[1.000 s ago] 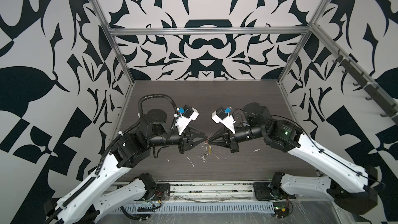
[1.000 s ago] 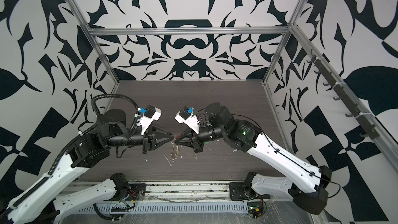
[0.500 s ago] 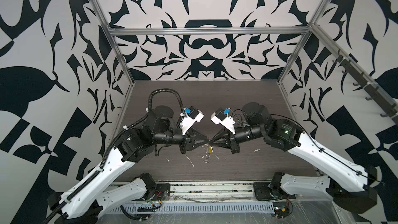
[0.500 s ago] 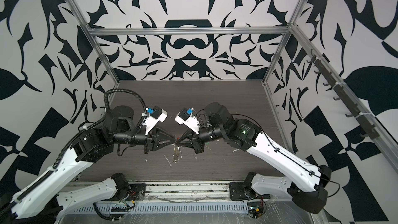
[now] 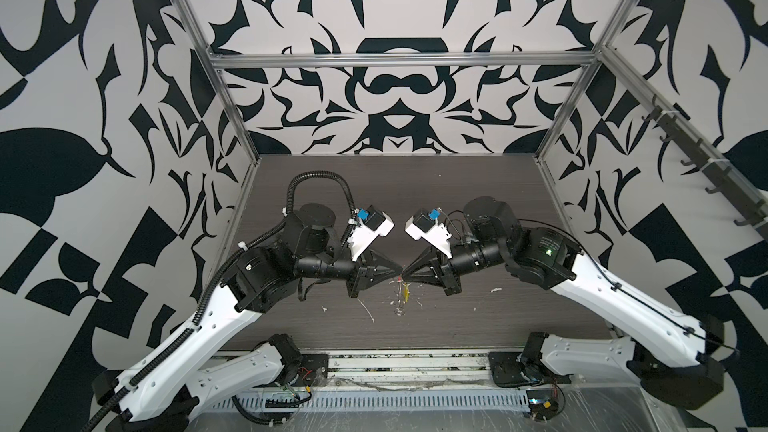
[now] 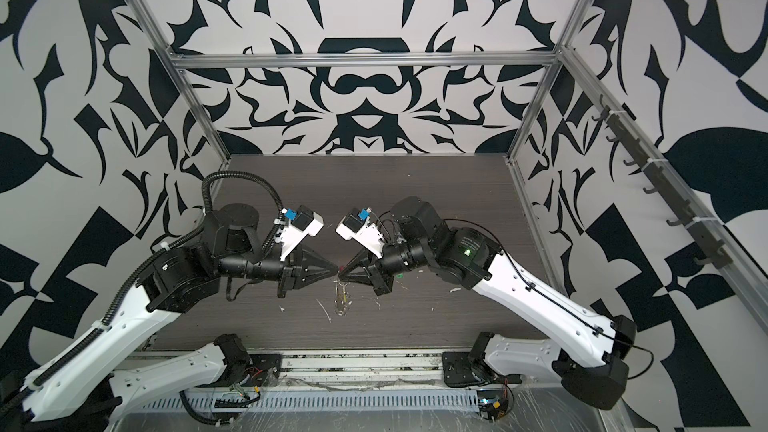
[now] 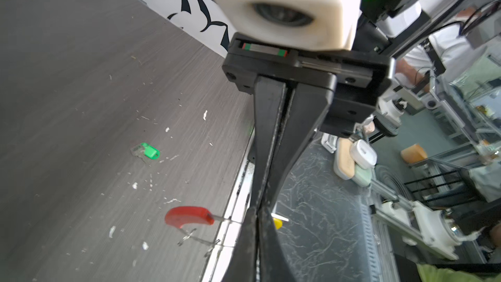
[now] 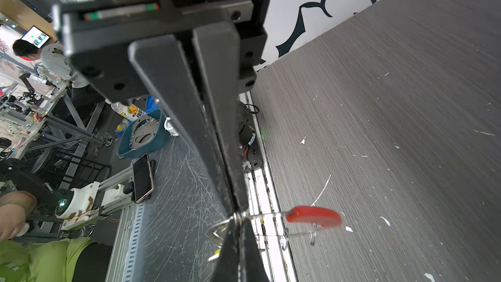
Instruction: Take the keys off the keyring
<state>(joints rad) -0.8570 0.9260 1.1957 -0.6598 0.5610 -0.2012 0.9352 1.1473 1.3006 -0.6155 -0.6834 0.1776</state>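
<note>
The keyring hangs in the air at mid-table, a thin grey hoop with a red sleeve (image 7: 189, 215) (image 8: 314, 216). My right gripper (image 8: 238, 221) (image 5: 406, 277) is shut on its wire. My left gripper (image 7: 257, 210) (image 5: 399, 277) is shut tip to tip against it, at the same spot on the wire. The key with the yellow tag (image 5: 405, 293) (image 6: 344, 295) (image 7: 278, 223) dangles below the tips, still on the hoop. The key with the green tag (image 7: 147, 151) (image 6: 400, 275) lies loose on the table, under the right gripper in a top view.
The dark wood-grain table (image 5: 415, 201) carries white flecks and scratches (image 5: 370, 311) near the front. A metal rail (image 5: 395, 361) runs along the front edge, right below the grippers. Patterned walls close in the back and both sides.
My left arm has reached right until its tips met the right gripper's, and its jaws have closed. The right gripper has stayed shut in place with the keyring.
</note>
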